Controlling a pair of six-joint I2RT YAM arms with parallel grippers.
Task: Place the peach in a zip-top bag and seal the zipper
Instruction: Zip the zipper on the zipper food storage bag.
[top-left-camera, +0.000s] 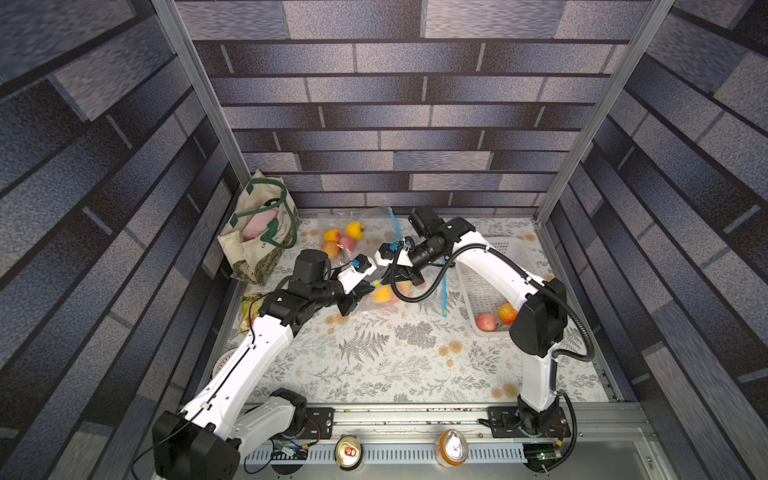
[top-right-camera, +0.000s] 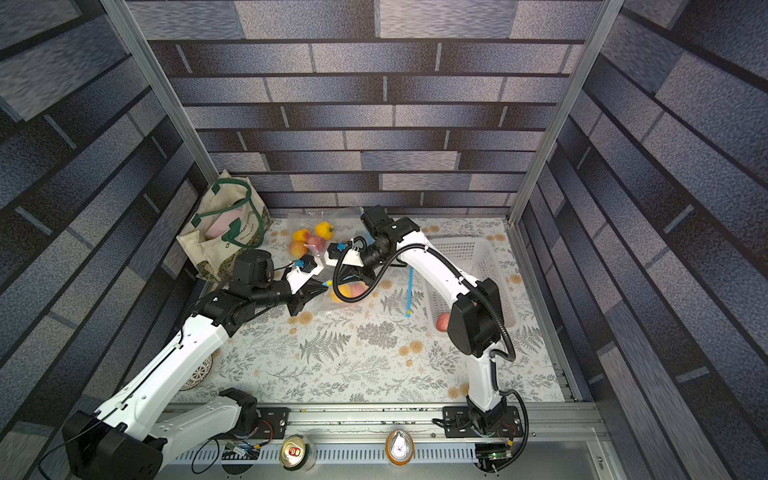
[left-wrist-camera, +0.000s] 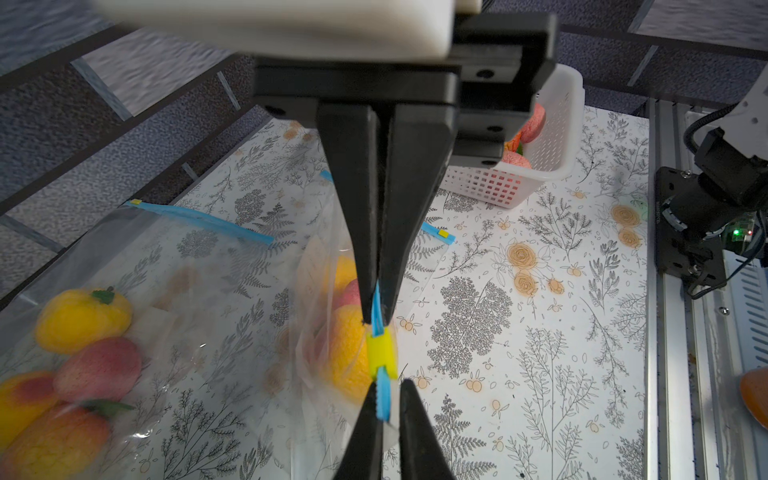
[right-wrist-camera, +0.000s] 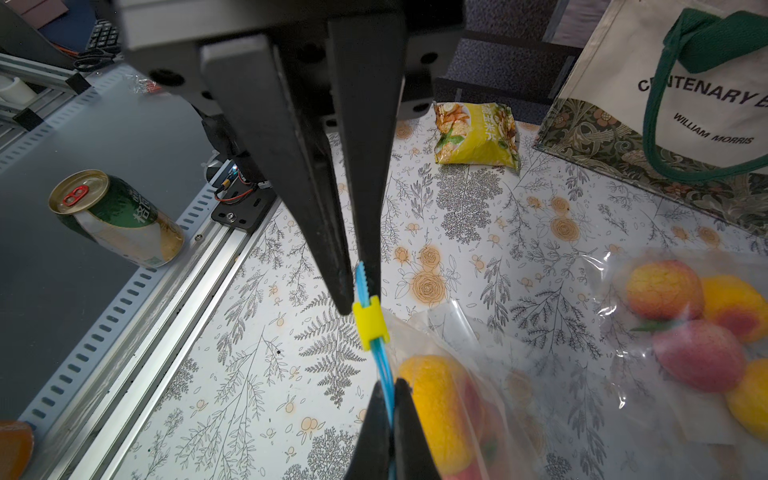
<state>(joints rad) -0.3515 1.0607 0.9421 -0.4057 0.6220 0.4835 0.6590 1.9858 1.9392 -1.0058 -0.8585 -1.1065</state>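
Zipper track (left-wrist-camera: 383, 397) is pinched by left gripper (left-wrist-camera: 377, 318) and right gripper (right-wrist-camera: 360, 291), seemingly flanking yellow slider (left-wrist-camera: 380, 351).

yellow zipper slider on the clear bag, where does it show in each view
a top view: yellow plastic zipper slider near picture centre
a top view: left of centre
left wrist: on blue zipper track, between left pincer and right pincer
right wrist: between the same pincers
shared landmark: orange-yellow peach bagged beside it
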